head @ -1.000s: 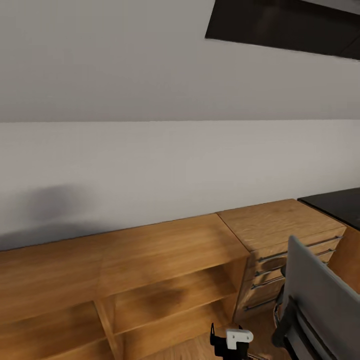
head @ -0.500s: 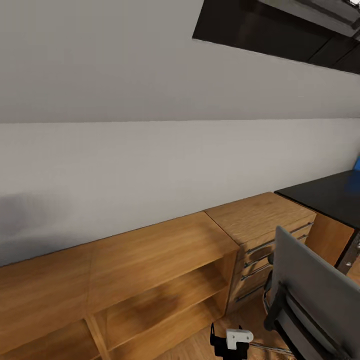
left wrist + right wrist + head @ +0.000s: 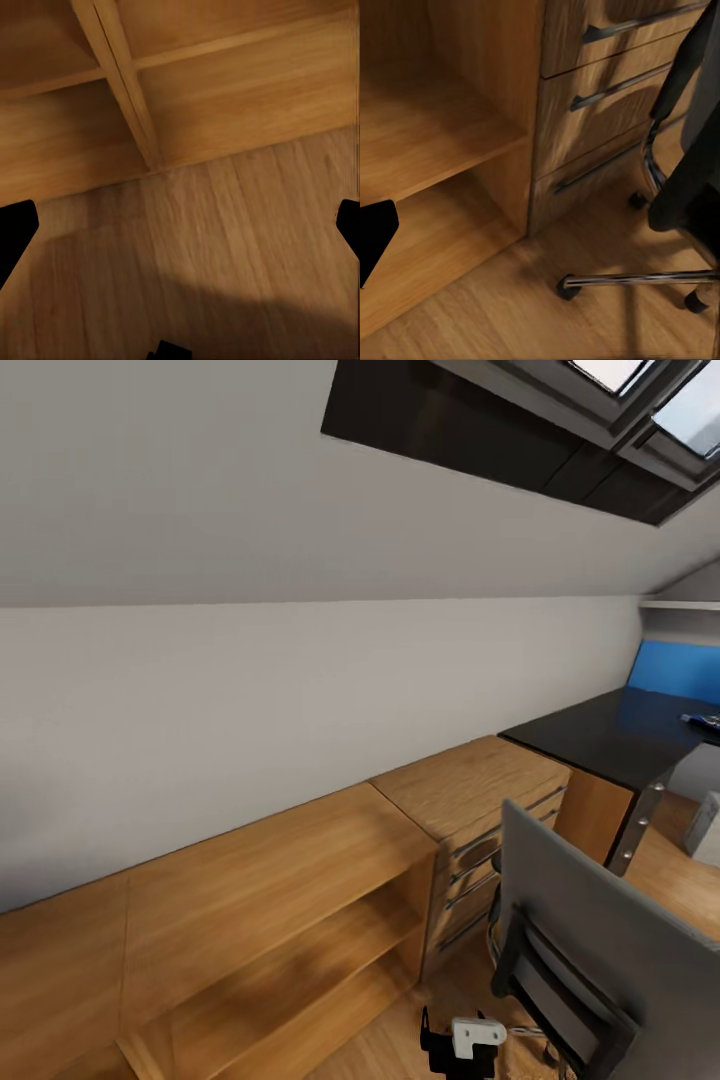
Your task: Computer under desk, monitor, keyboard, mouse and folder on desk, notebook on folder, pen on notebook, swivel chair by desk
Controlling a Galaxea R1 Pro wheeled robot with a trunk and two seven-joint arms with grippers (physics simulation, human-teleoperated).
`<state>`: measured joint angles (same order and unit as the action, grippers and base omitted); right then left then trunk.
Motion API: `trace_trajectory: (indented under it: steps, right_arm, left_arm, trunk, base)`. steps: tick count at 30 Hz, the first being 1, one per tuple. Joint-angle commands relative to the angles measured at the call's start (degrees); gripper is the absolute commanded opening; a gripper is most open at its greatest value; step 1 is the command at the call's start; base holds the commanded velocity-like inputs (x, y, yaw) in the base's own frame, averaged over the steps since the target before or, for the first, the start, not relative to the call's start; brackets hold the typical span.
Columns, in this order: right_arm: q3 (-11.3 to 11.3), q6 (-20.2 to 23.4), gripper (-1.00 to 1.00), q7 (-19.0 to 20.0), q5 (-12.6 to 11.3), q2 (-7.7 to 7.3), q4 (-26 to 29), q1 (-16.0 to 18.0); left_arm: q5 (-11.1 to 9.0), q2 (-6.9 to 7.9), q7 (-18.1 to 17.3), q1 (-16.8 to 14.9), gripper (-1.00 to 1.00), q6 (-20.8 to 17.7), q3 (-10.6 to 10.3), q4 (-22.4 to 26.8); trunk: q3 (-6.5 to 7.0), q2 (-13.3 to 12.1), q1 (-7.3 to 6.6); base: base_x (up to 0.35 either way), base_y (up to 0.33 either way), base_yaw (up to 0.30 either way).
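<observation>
The bedroom (image 3: 300,510) presents a sloped grey ceiling with dark-framed skylights (image 3: 620,400) over a plain pale wall. Low light-wood shelving (image 3: 270,890) runs along the wall's foot, joined to a wooden drawer unit (image 3: 480,810) with bar handles. The desk (image 3: 610,735) stands against the far end of that unit, its black top bare at the near corner, blue panel (image 3: 675,670) along its back edge. The swivel chair (image 3: 590,940) stands on the wood floor (image 3: 400,1050) just in front of the drawers, its grey back toward the camera.

The left wrist view shows floor boards and the shelving's upright divider (image 3: 124,82); the left gripper (image 3: 180,236) is spread wide, empty. The right wrist view shows the drawer fronts (image 3: 600,90) and the chair's chrome base (image 3: 637,281) on casters; only one dark fingertip (image 3: 375,236) of the right gripper is visible, so I cannot tell its state.
</observation>
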<state>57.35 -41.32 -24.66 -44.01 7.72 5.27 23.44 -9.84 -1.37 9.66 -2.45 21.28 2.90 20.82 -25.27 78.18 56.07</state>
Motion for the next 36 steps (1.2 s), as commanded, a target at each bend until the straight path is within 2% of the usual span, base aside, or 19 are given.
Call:
trace_trajectory:
  steps: [1, 36]
  right_arm:
    - [0.5, 0.0, 1.0, -0.5, -0.1, 0.01, 0.0, 0.0]
    - [0.3, 0.1, 1.0, -0.6, -0.2, 0.04, 0.1, 0.1]
  left_arm:
    - [-0.1, -0.04, -0.1, 0.0, 1.0, 0.2, 0.2, 0.0]
    - [-0.1, -0.04, -0.1, 0.0, 1.0, 0.2, 0.2, 0.0]
  trunk:
    - [-0.06, 0.0, 0.0]
    - [-0.13, 0.0, 0.0]
  base:
    - [0.001, 0.003, -0.3]
    - [0.0, 0.0, -0.3]
